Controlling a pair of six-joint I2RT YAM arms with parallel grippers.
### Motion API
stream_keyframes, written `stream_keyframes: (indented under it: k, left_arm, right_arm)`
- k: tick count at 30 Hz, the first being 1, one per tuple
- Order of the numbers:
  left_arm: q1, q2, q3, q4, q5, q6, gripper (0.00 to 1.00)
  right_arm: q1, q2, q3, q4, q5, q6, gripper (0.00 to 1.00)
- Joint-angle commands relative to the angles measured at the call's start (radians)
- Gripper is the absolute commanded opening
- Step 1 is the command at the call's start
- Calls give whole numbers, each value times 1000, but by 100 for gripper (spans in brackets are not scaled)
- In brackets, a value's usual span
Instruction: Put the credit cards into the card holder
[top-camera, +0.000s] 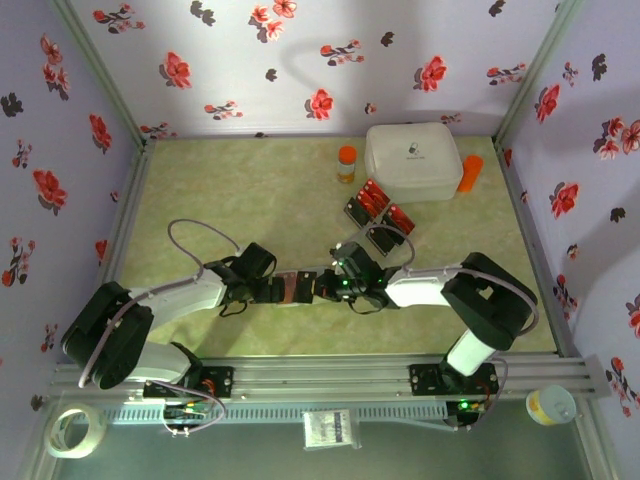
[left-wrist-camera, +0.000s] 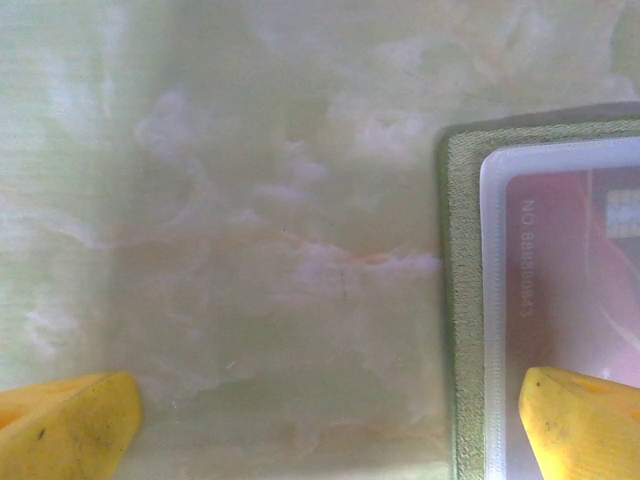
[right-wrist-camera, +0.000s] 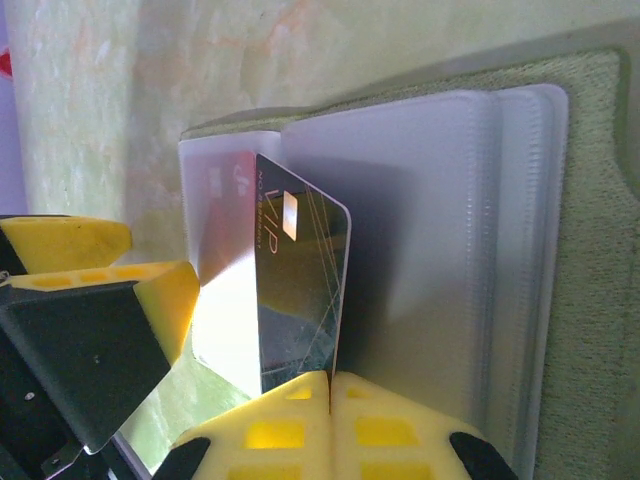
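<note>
Held card: black card (right-wrist-camera: 300, 290), standing on its long edge, near end clenched between the right pincer's (right-wrist-camera: 330, 400) pads. The far end points away from the pincer, onto the sleeves.
Holder: olive holder (right-wrist-camera: 590, 250) lies open and flat on the table, straight ahead of the right pincer. Its clear sleeves (right-wrist-camera: 430, 250) are fanned out to one side of the held card.
Stored card: red card (left-wrist-camera: 560, 250) already inside a sleeve, partly under one finger of the left pincer.
Right pincer: clamped shut on the black card, pads meeting at the card's edge.
Left pincer: left pincer (left-wrist-camera: 320, 430) released, fingers spread wide, grasping nothing. One fingertip (left-wrist-camera: 585, 420) is over the sleeve with the red card; whether it touches, cannot tell. The other is over bare table, well off the holder's edge.
Pincers together: tip to tip over the holder, the left one just beside the right.
Loose cards: red and black loose cards (top-camera: 378, 205) clustered just beyond the right pincer, between it and the box.
Box: white box (top-camera: 413, 160), beyond the loose cards.
Bottles: orange-capped bottle (top-camera: 346, 163) on one side of the box, a second (top-camera: 470, 172) on the other.
Table: pale green marbled table (left-wrist-camera: 250, 200).
</note>
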Motion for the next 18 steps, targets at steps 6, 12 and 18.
stream_keyframes:
  k: [6,12,18]
  left_arm:
    - [2,36,-38,45,5,6,100]
    - [2,39,-35,49,6,9,100]
    - [2,38,-36,49,5,12,100]
  right_arm:
    - [-21,41,44,-88,-69,-19,0]
    - [-27,66,60,-88,-102,-14,0]
    - [-32,92,76,-87,-131,-7,0]
